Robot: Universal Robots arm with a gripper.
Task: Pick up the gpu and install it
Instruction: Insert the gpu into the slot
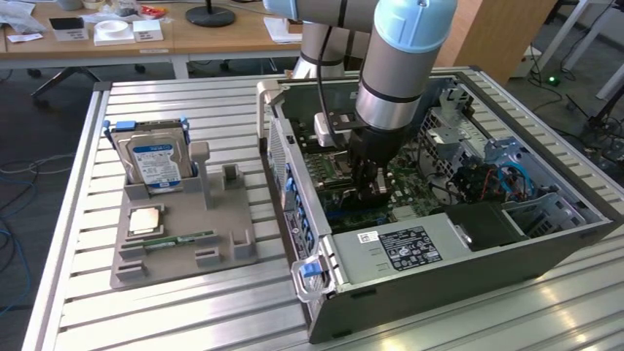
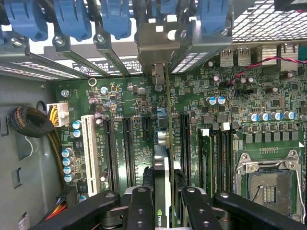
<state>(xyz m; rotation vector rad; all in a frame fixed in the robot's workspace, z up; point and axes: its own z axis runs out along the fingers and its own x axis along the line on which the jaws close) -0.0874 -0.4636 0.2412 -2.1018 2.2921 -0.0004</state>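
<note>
The gpu stands edge-on between my gripper's black fingers, a green logo on its near edge. Its thin board runs away over the green motherboard to its silver end bracket, which sits at the case's rear slot openings. The card lies along the black expansion slots; whether it is seated I cannot tell. In the exterior view my gripper reaches straight down into the open computer case, low over the motherboard, shut on the card.
Blue slot clips line the case rear. A white slot, a cable bundle and the CPU socket flank the card. On the exterior view's left, a grey holder carries a blue-labelled hard drive, a chip and a memory stick.
</note>
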